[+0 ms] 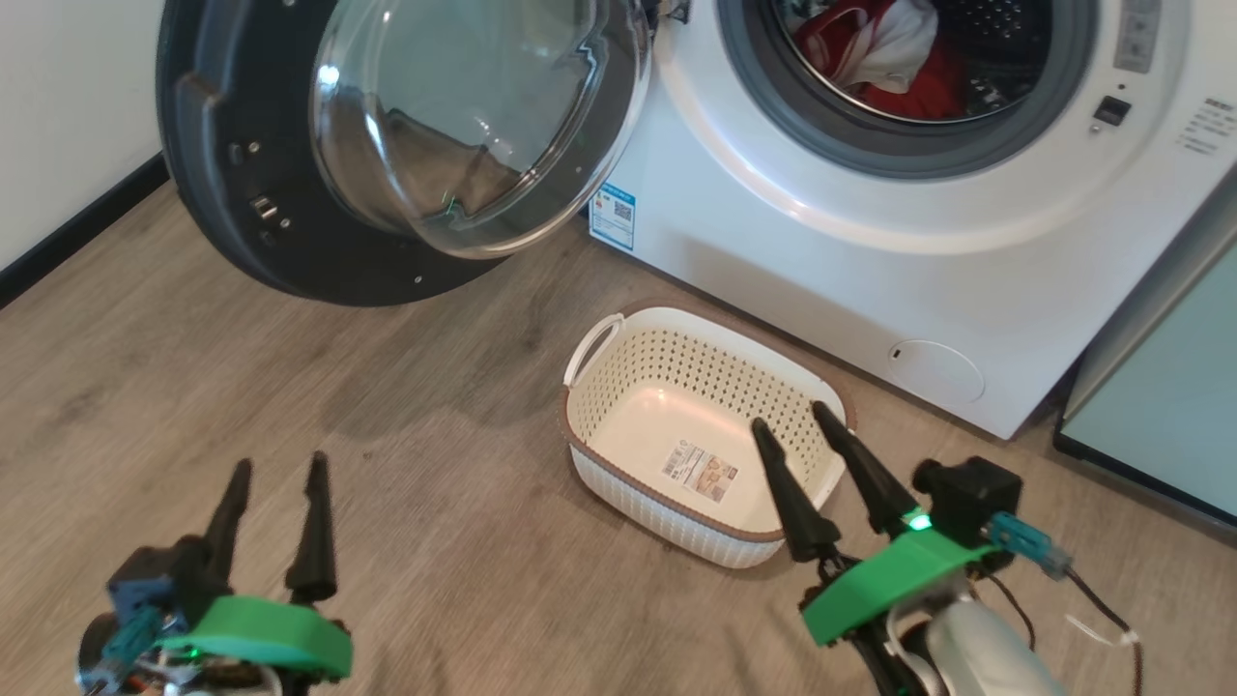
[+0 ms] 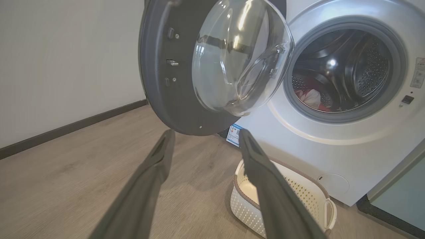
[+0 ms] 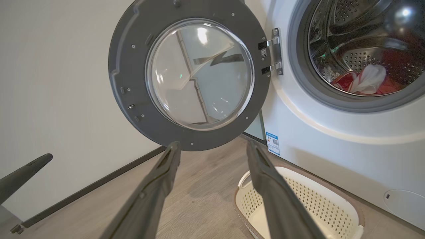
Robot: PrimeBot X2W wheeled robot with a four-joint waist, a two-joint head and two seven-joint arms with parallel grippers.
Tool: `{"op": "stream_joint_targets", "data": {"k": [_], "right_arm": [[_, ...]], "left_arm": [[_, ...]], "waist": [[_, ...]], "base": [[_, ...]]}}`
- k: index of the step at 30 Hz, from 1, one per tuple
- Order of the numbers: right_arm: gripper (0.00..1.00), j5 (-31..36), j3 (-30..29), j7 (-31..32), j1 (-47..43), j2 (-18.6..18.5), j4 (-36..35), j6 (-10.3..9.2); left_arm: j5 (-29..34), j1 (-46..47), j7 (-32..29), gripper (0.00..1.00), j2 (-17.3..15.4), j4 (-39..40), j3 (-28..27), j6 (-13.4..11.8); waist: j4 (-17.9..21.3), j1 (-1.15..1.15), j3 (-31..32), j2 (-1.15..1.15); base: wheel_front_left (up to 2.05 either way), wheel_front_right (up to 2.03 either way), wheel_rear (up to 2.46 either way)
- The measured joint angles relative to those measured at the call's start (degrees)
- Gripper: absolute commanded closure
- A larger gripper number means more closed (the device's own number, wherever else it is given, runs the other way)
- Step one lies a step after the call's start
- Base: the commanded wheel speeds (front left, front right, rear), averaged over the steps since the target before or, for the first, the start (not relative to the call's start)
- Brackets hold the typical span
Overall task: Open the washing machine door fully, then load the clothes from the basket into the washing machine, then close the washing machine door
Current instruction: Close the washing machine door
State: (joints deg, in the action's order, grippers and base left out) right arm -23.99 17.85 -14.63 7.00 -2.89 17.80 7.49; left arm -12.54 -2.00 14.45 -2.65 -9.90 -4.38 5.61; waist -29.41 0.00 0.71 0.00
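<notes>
The washing machine [image 1: 870, 251] stands with its door [image 1: 387, 145] swung wide open to the left. Red and white clothes [image 1: 884, 53] lie inside the steel drum, also seen as clothes [image 3: 363, 79] in the right wrist view and clothes [image 2: 310, 98] in the left wrist view. The white basket [image 1: 618, 493] sits on the floor before the machine, holding nothing but its paper label. My left gripper [image 1: 275, 469] hangs open over bare floor at the lower left. My right gripper [image 1: 791, 416] is open, fingertips above the basket's near right rim.
A pale teal cabinet [image 1: 1169, 406] stands right of the machine. A white wall with dark skirting [image 1: 68, 227] runs along the left. Wooden floor [image 1: 290, 387] stretches under the door. The other arm's finger [image 3: 23, 172] shows at the left of the right wrist view.
</notes>
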Motion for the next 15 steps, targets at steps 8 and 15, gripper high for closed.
{"op": "stream_joint_targets", "data": {"k": [8, 15], "right_arm": [[0.00, -0.89, 3.67, 0.00, 4.42, -0.07, 2.07, 0.00], [0.00, -1.40, 4.81, 0.00, 5.25, -0.07, 3.05, 0.00]], "left_arm": [[-0.11, -2.04, 0.00, 0.00, 0.03, 3.04, -2.92, -1.33], [-0.67, -2.92, 0.00, 0.00, 0.03, 3.86, -3.11, -2.00]], "waist": [[-0.62, 0.00, -0.80, 0.00], [-0.47, 0.00, -0.68, 0.00]], "base": [[0.00, 0.00, 0.00], [0.00, 0.00, 0.00]]}}
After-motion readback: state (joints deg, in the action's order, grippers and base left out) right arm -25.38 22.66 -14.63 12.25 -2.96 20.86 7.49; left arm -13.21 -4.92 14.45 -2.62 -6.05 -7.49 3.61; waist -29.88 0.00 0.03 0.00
